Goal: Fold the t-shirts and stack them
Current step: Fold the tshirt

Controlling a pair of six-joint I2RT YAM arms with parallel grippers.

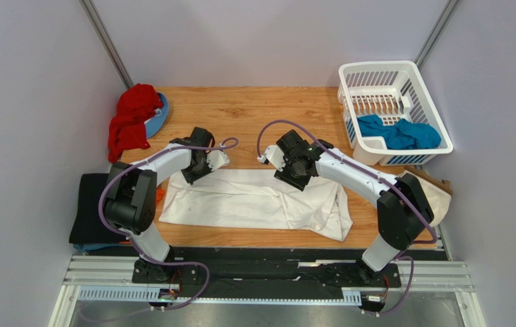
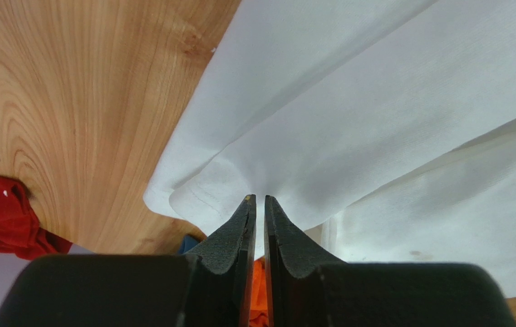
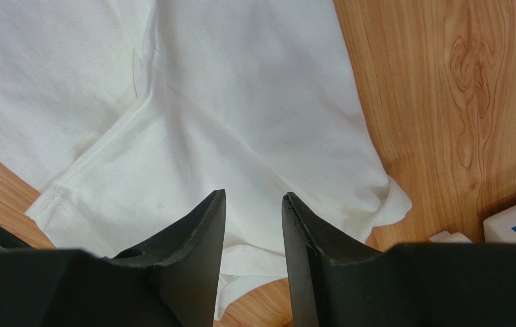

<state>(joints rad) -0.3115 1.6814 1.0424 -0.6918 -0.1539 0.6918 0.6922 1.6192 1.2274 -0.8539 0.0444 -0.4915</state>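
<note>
The wooden table (image 1: pixel 254 109) is the biggest thing here. Its far half is mostly bare wood, so there is lots of room to move there.

The white t-shirt (image 1: pixel 254 201) lies flat in the middle, stretched from side to side. Its near edge runs close to the near edge of the table, and its right end comes closest to that edge.

A white basket (image 1: pixel 378 65) sits in the far right corner with a teal shirt (image 1: pixel 404 134) inside. A red cloth (image 1: pixel 131 119) is heaped in the far left corner, partly on a blue round thing (image 1: pixel 160 117), close to the wall. A black cloth (image 1: pixel 90 211) lies past the left edge of the table. A cream bag (image 1: pixel 438 194) lies at the right edge, under the right arm.

The left gripper (image 2: pixel 260 199) is at the shirt's far left corner. Its jaws are almost together and hold nothing, and the white cloth lies loose under the tips.

The right gripper (image 3: pixel 254 196) is over the shirt's far edge, right of the middle. Its jaws are partly apart with white cloth below the gap. It does not hold the cloth.

Only the top view shows the whole basket and the black cloth. The left wrist view shows the layers at the shirt's corner and a bit of orange cloth (image 2: pixel 259 303) under the fingers. The right wrist view shows a sleeve hem.
</note>
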